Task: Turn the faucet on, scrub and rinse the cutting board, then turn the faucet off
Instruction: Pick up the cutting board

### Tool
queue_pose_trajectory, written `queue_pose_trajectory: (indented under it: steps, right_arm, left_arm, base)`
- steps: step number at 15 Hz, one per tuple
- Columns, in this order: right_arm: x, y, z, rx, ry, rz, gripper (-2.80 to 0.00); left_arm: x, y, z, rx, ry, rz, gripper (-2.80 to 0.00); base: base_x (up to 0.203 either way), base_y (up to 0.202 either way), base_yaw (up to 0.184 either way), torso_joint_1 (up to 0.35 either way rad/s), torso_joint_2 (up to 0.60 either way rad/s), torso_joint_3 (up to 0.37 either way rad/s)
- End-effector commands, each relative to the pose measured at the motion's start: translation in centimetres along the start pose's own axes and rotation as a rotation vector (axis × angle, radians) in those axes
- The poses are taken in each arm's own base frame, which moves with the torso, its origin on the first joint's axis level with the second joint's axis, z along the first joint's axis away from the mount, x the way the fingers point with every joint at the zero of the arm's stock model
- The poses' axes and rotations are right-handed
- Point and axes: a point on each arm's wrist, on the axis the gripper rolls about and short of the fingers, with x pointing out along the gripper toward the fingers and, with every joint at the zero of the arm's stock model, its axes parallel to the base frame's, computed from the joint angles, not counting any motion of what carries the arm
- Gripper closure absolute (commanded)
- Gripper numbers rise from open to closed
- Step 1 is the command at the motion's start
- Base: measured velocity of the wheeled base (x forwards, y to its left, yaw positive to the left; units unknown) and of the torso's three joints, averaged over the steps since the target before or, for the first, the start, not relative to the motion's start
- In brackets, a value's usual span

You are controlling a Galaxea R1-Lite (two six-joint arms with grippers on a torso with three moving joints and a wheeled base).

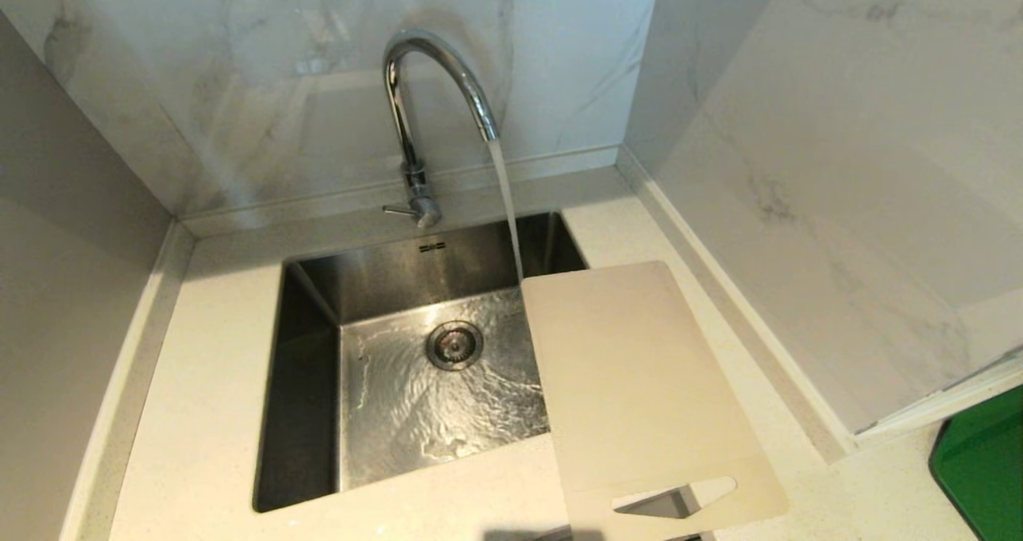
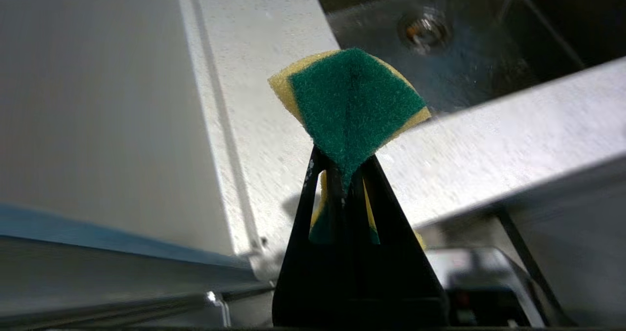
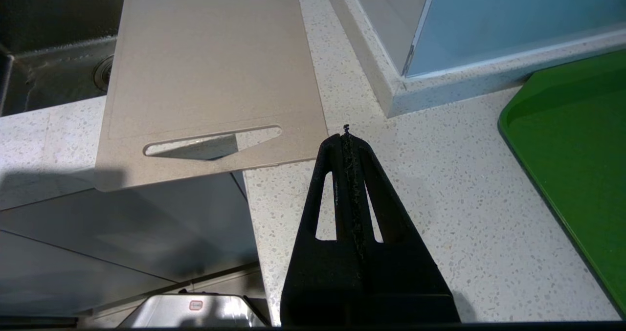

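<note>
The chrome gooseneck faucet (image 1: 415, 109) runs; its stream falls into the steel sink (image 1: 312, 381) just behind the far corner of the cutting board (image 1: 631, 381). The beige board lies flat across the sink's right rim and the counter, its handle slot (image 1: 675, 499) at the near end. Neither arm shows in the head view. My left gripper (image 2: 342, 174) is shut on a green-and-yellow sponge (image 2: 349, 101), held over the counter at the sink's near left corner. My right gripper (image 3: 347, 138) is shut and empty, hovering over the counter just beside the cutting board (image 3: 210, 67).
A green tray (image 1: 987, 461) sits on the counter at the far right. Marble walls close in behind and to the right of the sink. The drain (image 1: 454, 344) lies in the wet basin. The faucet's thin lever (image 1: 397, 210) points left.
</note>
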Motion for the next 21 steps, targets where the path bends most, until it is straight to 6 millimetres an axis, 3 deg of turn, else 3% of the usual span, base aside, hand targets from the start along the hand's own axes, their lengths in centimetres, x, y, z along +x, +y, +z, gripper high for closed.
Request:
queue_pose_trajectory:
  steps: [1, 3, 6, 21]
  right_arm:
    - [0.0, 0.0, 0.0, 0.000, -0.001, 0.001, 0.00]
    - [0.0, 0.0, 0.0, 0.000, -0.001, 0.001, 0.00]
    - [0.0, 0.0, 0.0, 0.000, -0.001, 0.001, 0.00]
    - [0.0, 0.0, 0.0, -0.007, -0.002, 0.001, 0.00]
  left_arm:
    - [0.7, 0.0, -1.6, 0.016, -0.078, 0.029, 0.00]
    - [1.1, 0.0, -1.4, 0.005, -0.195, 0.023, 0.00]
    - [1.3, -0.1, -2.5, -0.017, -0.092, 0.005, 0.00]
    - [1.3, -0.1, -2.5, -0.049, -0.096, 0.002, 0.00]
  base:
    - [0.000, 0.000, 0.000, 0.000, 0.00, 0.000]
    - [0.000, 0.000, 0.000, 0.000, 0.00, 0.000]
    - [0.000, 0.000, 0.000, 0.000, 0.00, 0.000]
    - [0.000, 0.000, 0.000, 0.000, 0.00, 0.000]
